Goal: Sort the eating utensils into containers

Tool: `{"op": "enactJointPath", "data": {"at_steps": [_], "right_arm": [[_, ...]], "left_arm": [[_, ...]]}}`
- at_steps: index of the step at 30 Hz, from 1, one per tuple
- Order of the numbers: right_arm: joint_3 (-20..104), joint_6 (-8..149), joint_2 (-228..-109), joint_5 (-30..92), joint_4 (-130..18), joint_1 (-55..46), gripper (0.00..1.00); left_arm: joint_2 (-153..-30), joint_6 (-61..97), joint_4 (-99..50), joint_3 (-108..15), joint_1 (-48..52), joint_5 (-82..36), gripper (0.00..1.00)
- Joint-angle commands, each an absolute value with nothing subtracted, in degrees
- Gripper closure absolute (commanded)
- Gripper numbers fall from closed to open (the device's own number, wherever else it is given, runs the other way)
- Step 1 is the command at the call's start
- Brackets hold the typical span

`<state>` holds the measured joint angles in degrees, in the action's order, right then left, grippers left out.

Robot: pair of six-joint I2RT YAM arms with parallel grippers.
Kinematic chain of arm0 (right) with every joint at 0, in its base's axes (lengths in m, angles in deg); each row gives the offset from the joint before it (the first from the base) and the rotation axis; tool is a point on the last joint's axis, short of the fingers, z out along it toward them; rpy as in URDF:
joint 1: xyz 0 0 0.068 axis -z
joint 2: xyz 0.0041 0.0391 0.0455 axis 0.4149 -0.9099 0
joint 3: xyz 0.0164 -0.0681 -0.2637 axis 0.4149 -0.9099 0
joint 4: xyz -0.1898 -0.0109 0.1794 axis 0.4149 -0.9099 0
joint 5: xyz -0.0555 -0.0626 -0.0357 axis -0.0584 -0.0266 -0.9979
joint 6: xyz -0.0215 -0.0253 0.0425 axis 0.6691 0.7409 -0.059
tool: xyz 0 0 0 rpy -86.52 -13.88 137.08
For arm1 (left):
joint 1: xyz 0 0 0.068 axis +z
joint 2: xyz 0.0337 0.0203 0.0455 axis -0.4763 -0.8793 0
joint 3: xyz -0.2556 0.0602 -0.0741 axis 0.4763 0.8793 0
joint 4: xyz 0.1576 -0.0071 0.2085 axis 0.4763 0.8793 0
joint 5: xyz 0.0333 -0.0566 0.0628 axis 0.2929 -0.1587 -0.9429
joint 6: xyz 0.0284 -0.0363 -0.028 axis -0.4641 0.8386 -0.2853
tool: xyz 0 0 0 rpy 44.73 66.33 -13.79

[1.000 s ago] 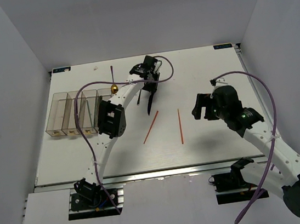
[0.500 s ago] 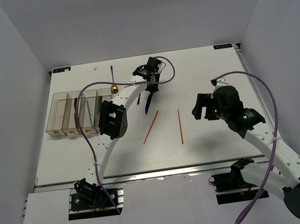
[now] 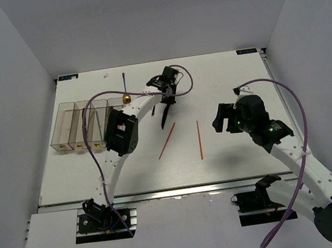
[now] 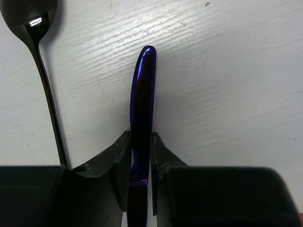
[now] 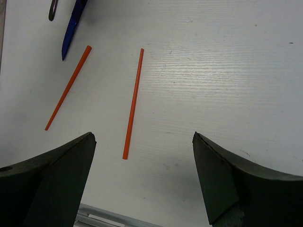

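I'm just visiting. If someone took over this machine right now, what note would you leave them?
Left gripper: shut on the handle of the blue knife; the black spoon lies alongside.
Right gripper: open, empty, above the two loose orange-red chopsticks.
The gold-bowled spoon lies outside the bins, by their far right corner.
Done: knife gripped. What is in the bins is unclear.
Left: bin the knife, both spoons and the chopsticks.

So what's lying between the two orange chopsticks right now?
Nothing. Only bare white table separates the slanted orange chopstick from the straight orange chopstick. This is clearest in the right wrist view.
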<state>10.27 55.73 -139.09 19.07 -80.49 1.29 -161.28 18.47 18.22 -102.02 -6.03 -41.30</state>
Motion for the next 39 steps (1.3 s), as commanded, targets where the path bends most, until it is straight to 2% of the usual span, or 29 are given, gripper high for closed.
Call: {"op": "enactJointPath", "data": {"at_steps": [1,7,15,22,39], "right_arm": [[10.1,56.9,-138.3,19.3,-77.9,1.6,0.12],[10.0,56.8,-138.3,19.1,-77.9,1.6,0.12],[10.0,56.8,-138.5,18.9,-77.9,1.5,0.12],[9.8,56.8,-138.7,18.7,-77.8,1.6,0.12],[9.9,56.9,-139.0,18.7,-77.8,1.5,0.12]], "left_arm": [[-161.2,18.2,25.5,-101.7,-6.9,-41.1,1.0],[-158.7,18.1,25.3,-100.7,-6.9,-42.0,1.0],[-157.3,17.2,27.9,-105.2,-6.9,-43.1,1.0],[-152.8,17.0,25.7,-101.0,-6.9,-42.9,1.0],[-146.8,16.6,28.5,-101.2,-6.0,-46.1,1.0]]}}
